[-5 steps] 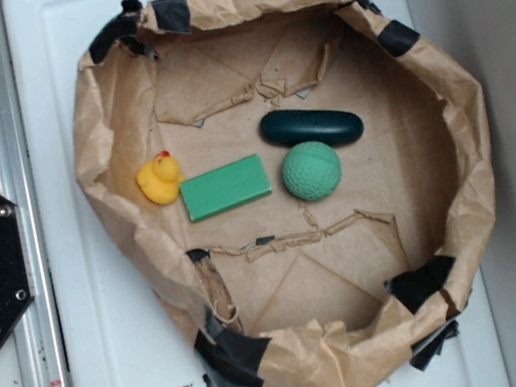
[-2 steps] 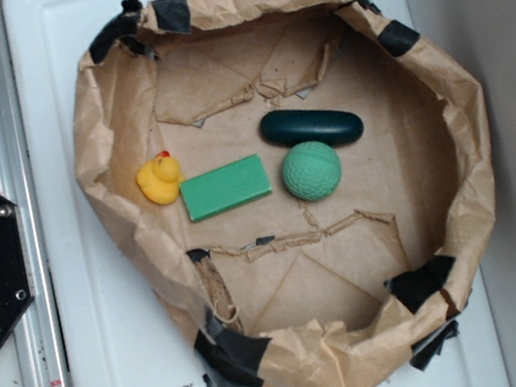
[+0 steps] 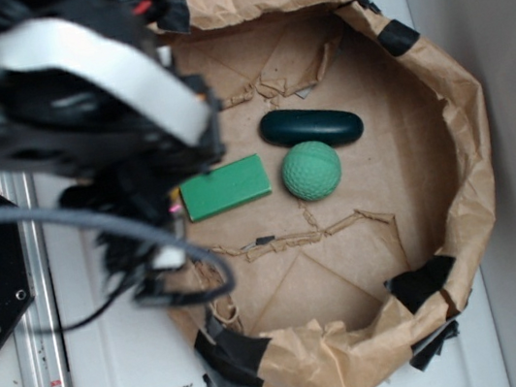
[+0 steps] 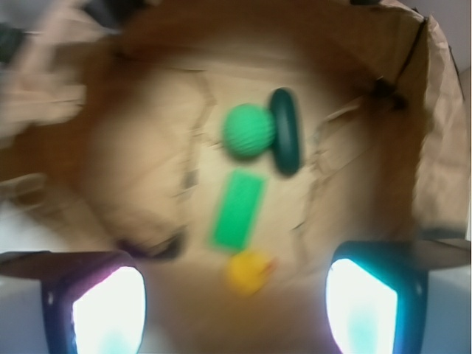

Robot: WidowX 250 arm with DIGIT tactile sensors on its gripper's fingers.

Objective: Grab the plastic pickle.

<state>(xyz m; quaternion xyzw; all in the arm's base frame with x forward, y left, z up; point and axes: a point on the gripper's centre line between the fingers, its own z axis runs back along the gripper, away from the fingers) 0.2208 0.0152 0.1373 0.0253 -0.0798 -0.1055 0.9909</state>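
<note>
Currently the plastic pickle lies centre frame in the paper bowl, just above the green ball. Jaws open wide, empty, apart at the wrist view's bottom corners.

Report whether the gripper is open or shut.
Open: in the wrist view the gripper has its fingers spread wide, nothing between them, with the plastic pickle ahead.

dark teal pickle, brown paper

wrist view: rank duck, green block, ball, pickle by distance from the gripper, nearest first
1. Yellow duck, just ahead of the gripper, between its fingers.
2. Green block, beyond the duck.
3. Green ball and plastic pickle, side by side at the far end; too close to call.
</note>
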